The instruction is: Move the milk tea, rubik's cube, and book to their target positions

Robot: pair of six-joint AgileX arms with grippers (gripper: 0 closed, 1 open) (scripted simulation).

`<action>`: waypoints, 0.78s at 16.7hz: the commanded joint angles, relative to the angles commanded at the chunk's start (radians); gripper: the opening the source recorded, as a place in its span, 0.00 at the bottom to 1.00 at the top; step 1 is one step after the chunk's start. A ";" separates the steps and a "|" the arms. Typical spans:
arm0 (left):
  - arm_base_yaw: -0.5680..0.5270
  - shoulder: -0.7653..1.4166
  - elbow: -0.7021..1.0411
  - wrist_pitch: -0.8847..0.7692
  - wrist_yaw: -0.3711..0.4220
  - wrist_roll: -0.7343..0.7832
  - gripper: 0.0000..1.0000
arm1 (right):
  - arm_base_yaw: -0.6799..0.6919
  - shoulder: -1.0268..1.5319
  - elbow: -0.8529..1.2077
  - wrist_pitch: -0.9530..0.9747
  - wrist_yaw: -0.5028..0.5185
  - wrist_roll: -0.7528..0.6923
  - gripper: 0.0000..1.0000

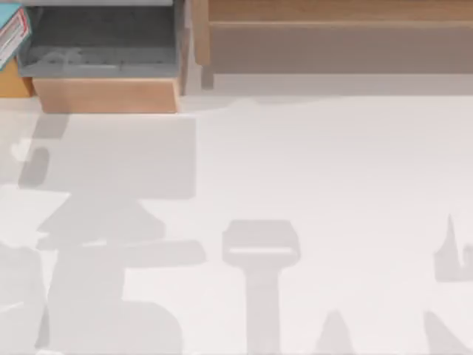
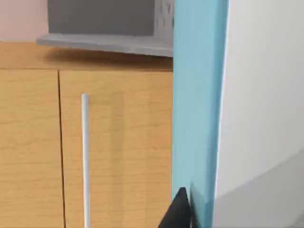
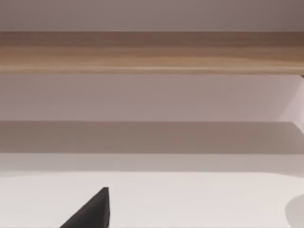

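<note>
The book, with a light-blue cover, a red edge and white pages, lies tilted at the top view's far left back corner, over the wooden cabinet. In the left wrist view its blue cover and white face stand close before the camera, and my left gripper is shut on it, one black fingertip pressed against the cover. My right gripper hangs over the white table, facing the long wooden shelf. The milk tea and the rubik's cube are out of view.
A grey open tray sits on a wooden cabinet at the back left; the cabinet door has a thin white handle. A long wooden shelf runs along the back right. Arm shadows fall on the white table.
</note>
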 joint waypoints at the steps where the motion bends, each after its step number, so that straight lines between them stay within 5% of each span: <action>1: 0.074 0.024 -0.034 -0.015 0.033 0.094 0.00 | 0.000 0.000 0.000 0.000 0.000 0.000 1.00; 7: 0.391 0.196 -0.171 -0.106 0.173 0.440 0.00 | 0.000 0.000 0.000 0.000 0.000 0.000 1.00; 13: 0.414 0.209 -0.174 -0.115 0.187 0.470 0.00 | 0.000 0.000 0.000 0.000 0.000 0.000 1.00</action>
